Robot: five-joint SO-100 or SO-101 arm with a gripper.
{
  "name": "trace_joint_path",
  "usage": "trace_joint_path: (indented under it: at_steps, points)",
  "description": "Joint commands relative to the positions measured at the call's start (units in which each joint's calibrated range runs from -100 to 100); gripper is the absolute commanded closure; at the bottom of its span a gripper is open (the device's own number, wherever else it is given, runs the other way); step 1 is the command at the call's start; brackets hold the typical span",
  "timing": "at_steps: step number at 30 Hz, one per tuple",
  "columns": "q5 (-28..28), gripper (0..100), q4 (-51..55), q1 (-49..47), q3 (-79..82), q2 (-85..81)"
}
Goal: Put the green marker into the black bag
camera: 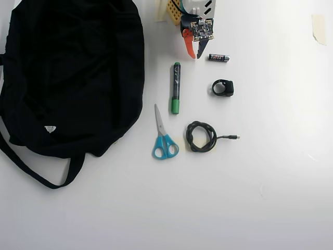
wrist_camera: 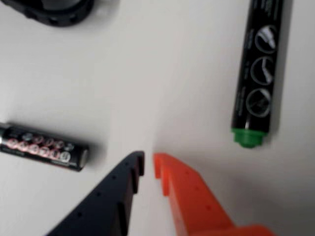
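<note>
Tool (wrist_camera: 148,162): I see it nearly closed, empty.
Green marker (camera: 176,87): lies on desk (camera: 270,172), ungrasped.
Black bag (camera: 73,73): all still left.

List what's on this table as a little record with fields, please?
Biggest item: large soft black fabric bag, left in overhead view
Pen: slim dark green-capped marker, lying beside the bag, untouched
Gripper: orange-and-black two-finger gripper, nearly closed, empty, above the marker
Nearby: short black battery, blue-handled scissors, coiled black cable, small black ring-shaped clip
</note>
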Motion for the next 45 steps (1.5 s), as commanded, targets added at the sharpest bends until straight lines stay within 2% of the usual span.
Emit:
trace_joint_path:
  at_steps: [1,4,10,16,24,30,45]
  points:
    - [-0.03,98,0.0,-0.28,1.97,-0.66]
    - [-0.24,98,-0.6,-0.28,1.97,-0.66]
    - [-0.24,98,-8.78,-0.95,0.89,-0.5]
    - [-0.24,97,-16.19,-0.88,-7.38,3.65]
    - [-0.24,97,-31.52,-0.88,-24.54,18.92]
    - [0.07,97,-38.93,-0.2,-36.49,32.36]
    - [0.28,97,-42.72,3.01,-75.21,67.22]
